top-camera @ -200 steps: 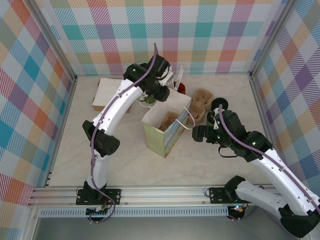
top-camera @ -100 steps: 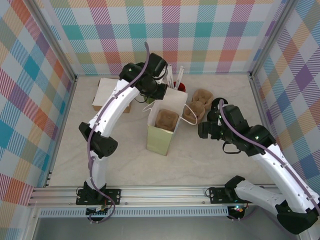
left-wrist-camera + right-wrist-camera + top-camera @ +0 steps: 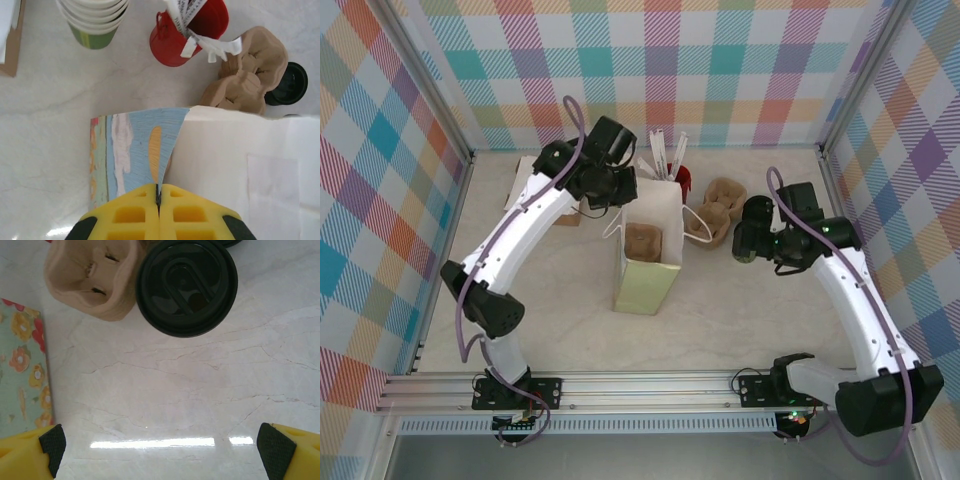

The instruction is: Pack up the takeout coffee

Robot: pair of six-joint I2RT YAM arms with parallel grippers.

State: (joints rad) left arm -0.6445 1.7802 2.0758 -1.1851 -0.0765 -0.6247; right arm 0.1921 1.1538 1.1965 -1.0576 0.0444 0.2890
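Left pincer pinched the paper bag rim. Right pincer stood spread near the takeout coffee. Print on the white sticks was unreadable.

Pale marbled table. A paper bag stands at centre, with a flat box at ten o'clock, a red cup at twelve, pulp cup carriers at one, and the takeout coffee at two.

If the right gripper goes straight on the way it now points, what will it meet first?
Probably the bare table, just beside the lidded takeout coffee; depth is hard to judge.
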